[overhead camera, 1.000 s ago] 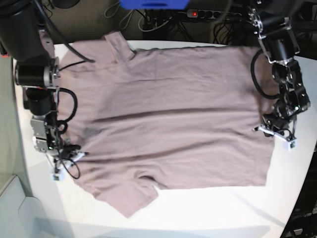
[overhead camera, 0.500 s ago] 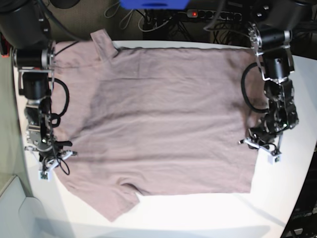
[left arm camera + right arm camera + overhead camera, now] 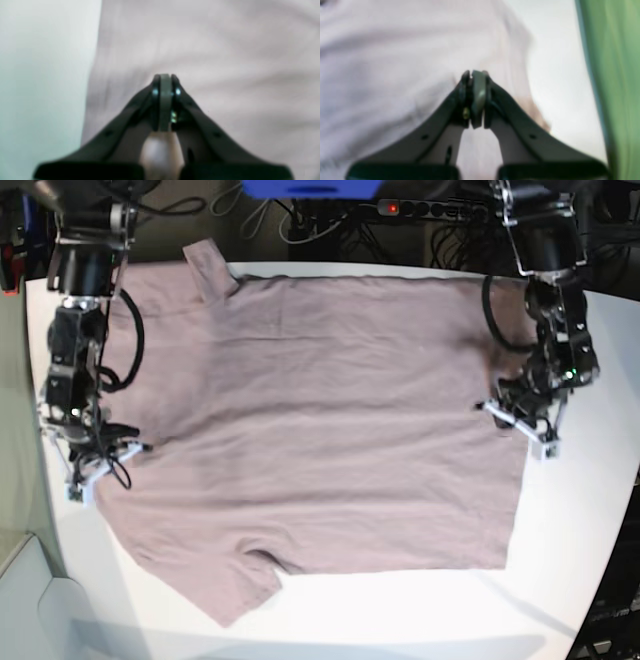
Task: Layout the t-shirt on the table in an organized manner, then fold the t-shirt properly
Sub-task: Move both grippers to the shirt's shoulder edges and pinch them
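The pink t-shirt (image 3: pixel 320 410) lies spread flat on the white table (image 3: pixel 400 610), one sleeve at the back right and the other at the front right. My left gripper (image 3: pixel 520 425) is shut, its tips held over the cloth near the shirt's left edge. In the left wrist view, the left gripper (image 3: pixel 163 76) has no fold of the t-shirt (image 3: pixel 225 50) between its closed jaws. My right gripper (image 3: pixel 90 470) is shut at the shirt's right edge. Seen from its wrist, the right gripper (image 3: pixel 473 72) sits over the t-shirt (image 3: pixel 382 50) with bare table (image 3: pixel 557 75) to the right.
A power strip (image 3: pixel 395 208) with a red light, loose cables and a blue object (image 3: pixel 310 188) lie beyond the table's back edge. A green surface (image 3: pixel 615 75) runs beside the table's edge near my right gripper. Bare white table (image 3: pixel 37 75) borders the hem.
The shirt first slid right together with both grippers. In the last half second it stayed put while both shut grippers moved toward the back of the table along its edges.
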`<act>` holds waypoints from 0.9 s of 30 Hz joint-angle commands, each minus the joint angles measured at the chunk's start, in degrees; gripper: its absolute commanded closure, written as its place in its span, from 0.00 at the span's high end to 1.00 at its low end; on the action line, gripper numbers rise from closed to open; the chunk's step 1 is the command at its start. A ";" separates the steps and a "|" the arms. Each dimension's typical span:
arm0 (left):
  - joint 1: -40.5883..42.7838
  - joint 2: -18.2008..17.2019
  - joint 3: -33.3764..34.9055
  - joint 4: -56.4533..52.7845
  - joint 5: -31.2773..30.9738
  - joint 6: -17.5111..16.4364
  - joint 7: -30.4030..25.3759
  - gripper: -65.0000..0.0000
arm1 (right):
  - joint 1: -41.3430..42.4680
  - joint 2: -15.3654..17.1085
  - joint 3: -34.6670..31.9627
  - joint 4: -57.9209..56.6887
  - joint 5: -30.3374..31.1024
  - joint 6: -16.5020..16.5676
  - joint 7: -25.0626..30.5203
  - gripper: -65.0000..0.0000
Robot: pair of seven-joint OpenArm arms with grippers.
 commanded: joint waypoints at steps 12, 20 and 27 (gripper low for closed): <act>-5.84 -4.45 0.20 -18.89 0.06 -0.18 -12.15 0.00 | -8.56 -0.01 0.20 13.10 0.47 -0.08 -2.01 0.00; -8.12 -7.71 0.20 -23.37 0.06 -0.18 -15.58 0.00 | -12.26 -0.09 0.20 16.00 0.47 -0.08 -4.12 0.00; -9.79 -9.29 0.12 -22.67 -0.11 -0.18 -15.58 0.00 | -15.68 -1.32 0.11 19.43 0.47 -0.08 -4.12 0.00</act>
